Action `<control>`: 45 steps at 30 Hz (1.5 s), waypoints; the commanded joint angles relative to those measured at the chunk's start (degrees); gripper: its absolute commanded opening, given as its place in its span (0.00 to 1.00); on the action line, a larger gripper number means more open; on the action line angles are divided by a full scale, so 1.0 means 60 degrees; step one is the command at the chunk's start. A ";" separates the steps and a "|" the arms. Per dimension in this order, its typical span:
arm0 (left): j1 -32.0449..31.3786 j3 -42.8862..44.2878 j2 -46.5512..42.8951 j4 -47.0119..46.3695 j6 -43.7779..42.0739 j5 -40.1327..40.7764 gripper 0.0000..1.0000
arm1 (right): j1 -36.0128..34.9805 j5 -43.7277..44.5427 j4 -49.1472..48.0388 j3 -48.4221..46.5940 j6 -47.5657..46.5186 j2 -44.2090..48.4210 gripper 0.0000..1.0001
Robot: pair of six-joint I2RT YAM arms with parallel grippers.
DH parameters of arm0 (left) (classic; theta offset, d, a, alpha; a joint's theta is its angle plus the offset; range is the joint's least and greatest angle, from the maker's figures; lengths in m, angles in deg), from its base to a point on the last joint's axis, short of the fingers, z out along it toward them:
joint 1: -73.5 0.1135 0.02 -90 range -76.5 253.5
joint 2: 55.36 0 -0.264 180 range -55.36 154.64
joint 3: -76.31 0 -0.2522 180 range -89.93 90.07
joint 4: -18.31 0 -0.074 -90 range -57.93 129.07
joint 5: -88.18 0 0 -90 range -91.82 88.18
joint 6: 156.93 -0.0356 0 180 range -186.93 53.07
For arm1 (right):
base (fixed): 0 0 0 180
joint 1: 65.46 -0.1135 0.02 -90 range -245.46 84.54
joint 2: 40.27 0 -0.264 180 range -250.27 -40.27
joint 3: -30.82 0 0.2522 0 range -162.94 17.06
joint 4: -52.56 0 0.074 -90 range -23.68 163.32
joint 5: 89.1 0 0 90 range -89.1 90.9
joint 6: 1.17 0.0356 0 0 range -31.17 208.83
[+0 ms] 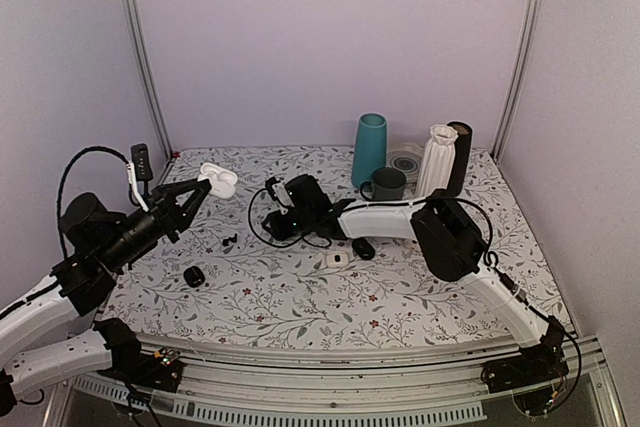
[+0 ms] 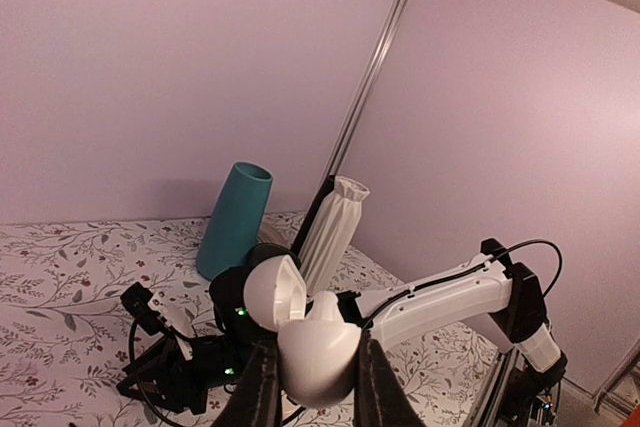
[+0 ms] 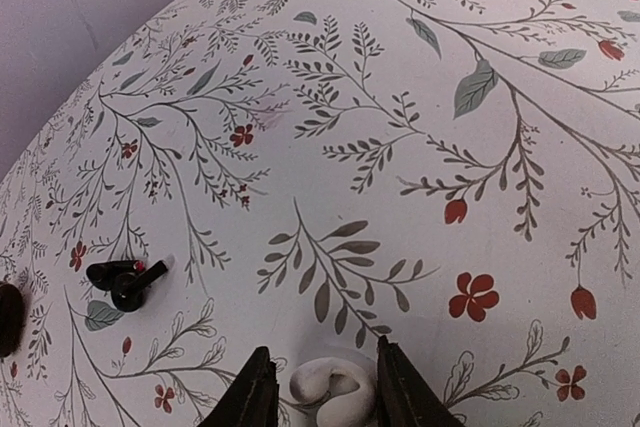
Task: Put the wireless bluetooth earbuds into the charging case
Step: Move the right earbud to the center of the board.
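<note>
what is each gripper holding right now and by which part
Left gripper holds the open white charging case by the sides of its lower shell. Right gripper holds nothing yet; its part-open fingers are around a small white piece, seemingly an earbud.

The table covering (image 1: 300, 297) is shown white, printed with grey-green leafy sprigs and small red flowers; the walls (image 1: 330, 37) are pale lilac. At far right are seen a teal vase (image 1: 370, 150), a dark grey mug (image 1: 386, 184), a white ribbed vase (image 1: 438, 160) and a black cylinder (image 1: 461, 157). The charging case (image 2: 310, 342) is glossy white, the earbuds (image 3: 125, 280) black, a small curled piece (image 3: 332, 385) off-white. The left arm (image 1: 60, 359) and right arm (image 1: 385, 217) are white with black joints.
</note>
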 commanded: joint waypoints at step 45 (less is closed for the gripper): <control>0.0213 -0.0045 0.0754 -0.1049 0.0473 -0.0151 0.00 | -0.1198 0.1469 0.0560 0.5996 0.0169 0.4471 0.08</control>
